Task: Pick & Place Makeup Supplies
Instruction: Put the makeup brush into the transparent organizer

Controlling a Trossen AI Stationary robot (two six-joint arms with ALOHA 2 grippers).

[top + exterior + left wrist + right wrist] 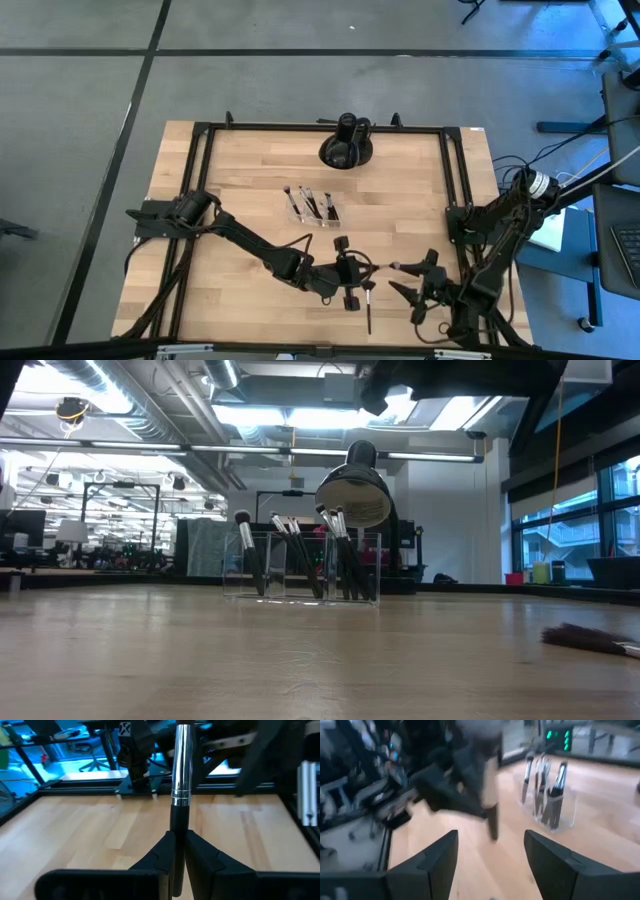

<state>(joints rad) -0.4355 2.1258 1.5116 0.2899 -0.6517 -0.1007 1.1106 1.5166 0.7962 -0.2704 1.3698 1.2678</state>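
I see the left gripper (349, 272) held well above the table, near side of the clear tray (314, 209), fingers clamped on a brush (180, 795); the brush's handle runs straight out past them. Right gripper (490, 857) alongside, fingers apart, empty. Tray holds several brushes (300, 555) upright. One brush (590, 639) lies flat on the table (250, 170).

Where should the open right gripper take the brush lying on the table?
Mid-handle, from straight above, jaws spanning its width: the brush lies flat and thin on the table, leaving no room beneath, and its bristle end is soft.
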